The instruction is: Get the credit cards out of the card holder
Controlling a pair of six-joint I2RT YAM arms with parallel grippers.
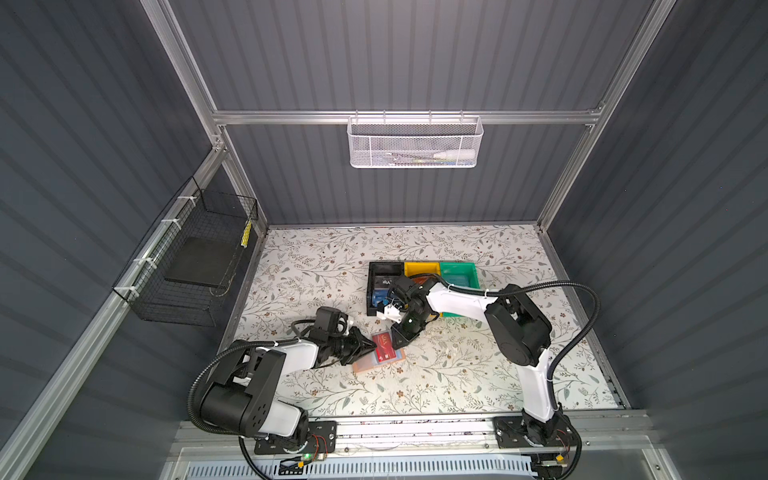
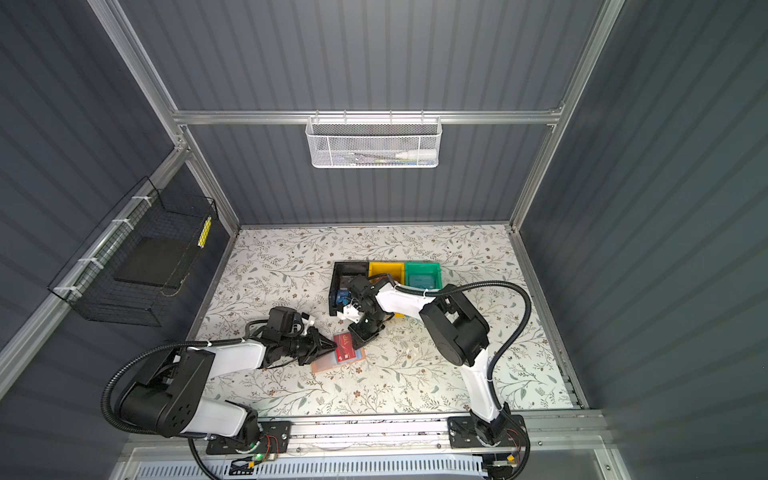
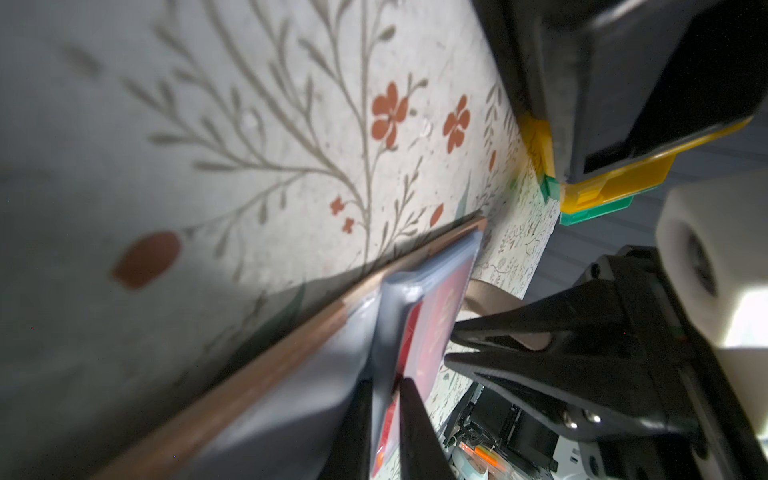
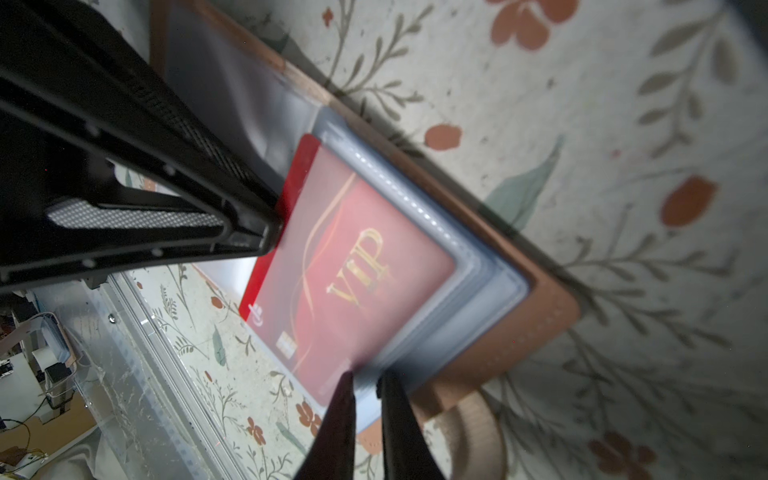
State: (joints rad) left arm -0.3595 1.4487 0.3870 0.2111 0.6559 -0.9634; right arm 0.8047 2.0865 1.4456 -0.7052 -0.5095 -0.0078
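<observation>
The tan card holder (image 1: 365,365) (image 2: 323,365) lies open on the floral table, its bluish plastic sleeves facing up. A red credit card (image 1: 383,345) (image 4: 365,257) with gold "VIP" lettering sits in the top sleeve, one edge sticking out. My left gripper (image 1: 374,345) (image 3: 384,382) comes in from the left, its jaws shut on that protruding card edge, with a sleeve layer beside it. From the far side my right gripper (image 1: 398,344) (image 4: 365,378) is shut on the sleeve edge of the card holder (image 4: 519,332). Other cards in the holder are hidden.
Behind the right arm stand a black bin (image 1: 376,270) holding blue cards (image 1: 380,297), a yellow bin (image 1: 422,268) and a green bin (image 1: 457,270). A black wire basket (image 1: 187,266) hangs on the left wall and a white mesh basket (image 1: 411,143) on the back wall.
</observation>
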